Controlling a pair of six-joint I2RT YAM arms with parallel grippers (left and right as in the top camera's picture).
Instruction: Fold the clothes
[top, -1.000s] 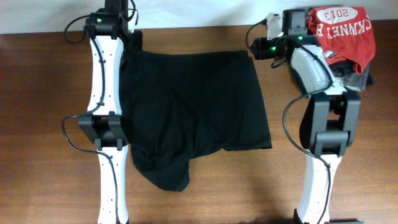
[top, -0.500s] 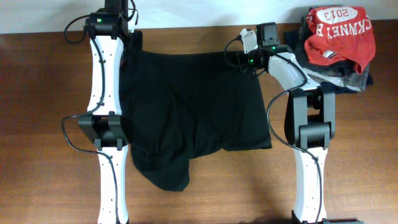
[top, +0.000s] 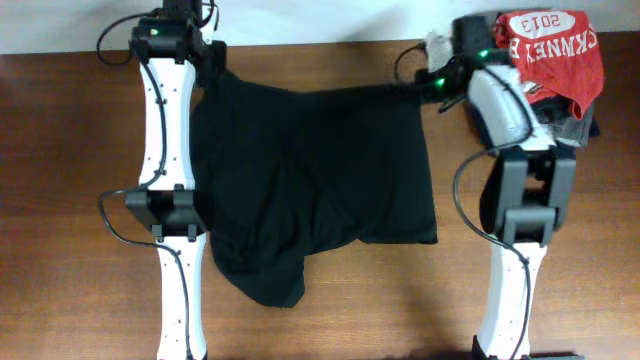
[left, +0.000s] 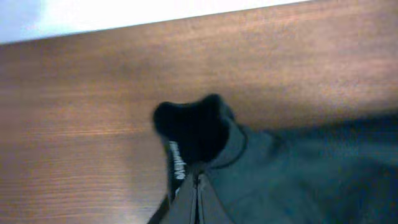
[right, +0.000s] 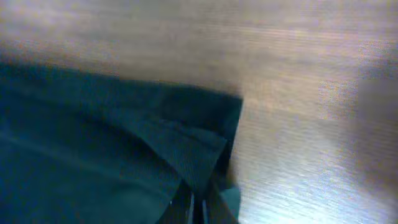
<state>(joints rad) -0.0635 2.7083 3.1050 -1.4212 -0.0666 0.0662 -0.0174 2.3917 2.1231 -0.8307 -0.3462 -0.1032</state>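
On my left side little has changed: my left gripper (top: 214, 72) stays clamped on the far left corner of the black shirt (top: 310, 190), one bunched fold of cloth standing up past my fingertips in the left wrist view. A small strip of white lettering shows on that fold, too blurred to read.

The shirt is one garment, spread across the middle of the table (top: 60, 200) between my two arms, with its near left part hanging in a rounded lobe toward the front edge. Its far edge is now drawn taut and slopes up toward each held corner, where it lay flatter a second ago.

My right gripper (top: 420, 90) has closed on the far right corner. Half a second ago it sat over that corner, and now the arm has drawn back to the right, pulling the cloth out into a point.

Far right lies one red shirt (top: 550, 50) printed "2013" and "CKINNEY", seen upside down, on darker folded garments I cannot count.
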